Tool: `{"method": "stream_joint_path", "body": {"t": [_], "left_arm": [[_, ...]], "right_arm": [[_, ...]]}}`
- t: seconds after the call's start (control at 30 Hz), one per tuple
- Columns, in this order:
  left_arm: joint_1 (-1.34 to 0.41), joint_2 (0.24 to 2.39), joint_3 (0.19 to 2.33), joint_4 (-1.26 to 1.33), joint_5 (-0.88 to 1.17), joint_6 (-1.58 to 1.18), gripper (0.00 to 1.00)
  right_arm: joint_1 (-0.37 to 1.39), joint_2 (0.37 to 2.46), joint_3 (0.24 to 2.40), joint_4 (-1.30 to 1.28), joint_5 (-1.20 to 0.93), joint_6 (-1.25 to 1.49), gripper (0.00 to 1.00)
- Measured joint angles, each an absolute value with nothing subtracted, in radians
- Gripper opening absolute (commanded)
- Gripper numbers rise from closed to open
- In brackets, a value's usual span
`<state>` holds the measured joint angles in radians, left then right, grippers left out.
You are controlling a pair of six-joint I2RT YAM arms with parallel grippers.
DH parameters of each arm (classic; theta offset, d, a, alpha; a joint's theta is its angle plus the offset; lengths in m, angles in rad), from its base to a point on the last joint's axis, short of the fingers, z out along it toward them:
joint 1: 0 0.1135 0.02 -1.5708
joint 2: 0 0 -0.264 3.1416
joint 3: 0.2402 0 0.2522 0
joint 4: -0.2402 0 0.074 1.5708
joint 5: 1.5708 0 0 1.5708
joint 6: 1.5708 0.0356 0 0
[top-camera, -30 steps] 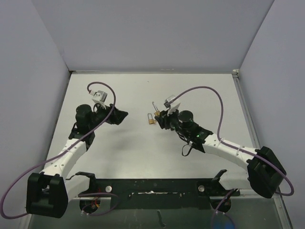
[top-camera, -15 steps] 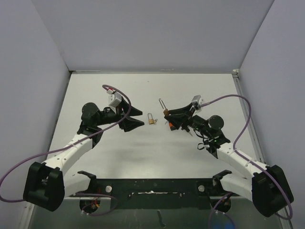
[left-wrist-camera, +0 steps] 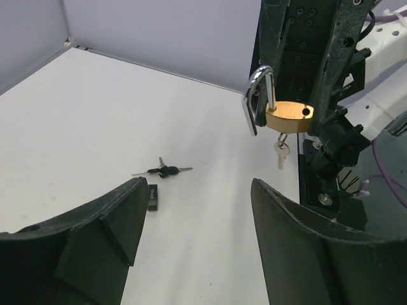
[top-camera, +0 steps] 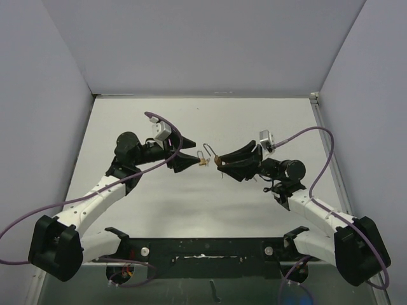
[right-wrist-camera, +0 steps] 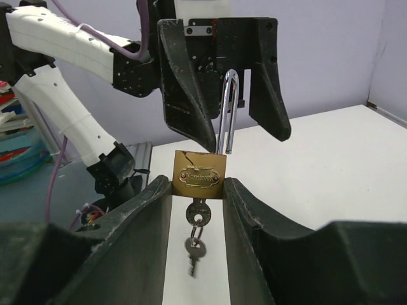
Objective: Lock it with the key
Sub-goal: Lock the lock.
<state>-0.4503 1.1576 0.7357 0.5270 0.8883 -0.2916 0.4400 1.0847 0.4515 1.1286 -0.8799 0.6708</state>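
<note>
Status: right claw [right-wrist-camera: 199, 184] pinching padlock [right-wrist-camera: 199, 173] by brass body, held in air above surface [left-wrist-camera: 82, 114], between the two arms. Its shackle [right-wrist-camera: 229, 108] is up, looks unlatched. One key [right-wrist-camera: 196, 213] in keyway underneath, second key [right-wrist-camera: 193, 251] dangling off ring. Opposite, left claw [left-wrist-camera: 198, 197] spread, empty, facing padlock, near but not touching.

Risks:
- push on shackle with free leg off its hole: won't seat
- side load twists body in narrow pinch: padlock slips or drops
- turning key may drag it out

Also spare keys [left-wrist-camera: 163, 170] on surface.
</note>
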Motion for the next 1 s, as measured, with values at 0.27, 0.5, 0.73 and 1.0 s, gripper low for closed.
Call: {"method": "stream_joint_path", "body": {"t": [0.27, 0.5, 0.73, 1.0], "left_arm": [[-0.45, 1.158, 0.735, 0.691, 0.94, -0.357, 0.61], [-0.45, 1.182, 0.735, 0.847, 1.029, -0.441, 0.61], [-0.45, 1.213, 0.735, 0.9, 1.053, -0.489, 0.45], [-0.459, 1.212, 0.735, 0.918, 1.057, -0.509, 0.26]], "right_arm": [[0.44, 1.1, 0.442, 1.219, -0.928, 0.747, 0.0], [0.464, 1.101, 0.441, 1.218, -0.929, 0.745, 0.0], [0.509, 1.103, 0.441, 1.198, -0.928, 0.722, 0.0], [0.54, 1.103, 0.441, 1.143, -0.912, 0.667, 0.0]]}}
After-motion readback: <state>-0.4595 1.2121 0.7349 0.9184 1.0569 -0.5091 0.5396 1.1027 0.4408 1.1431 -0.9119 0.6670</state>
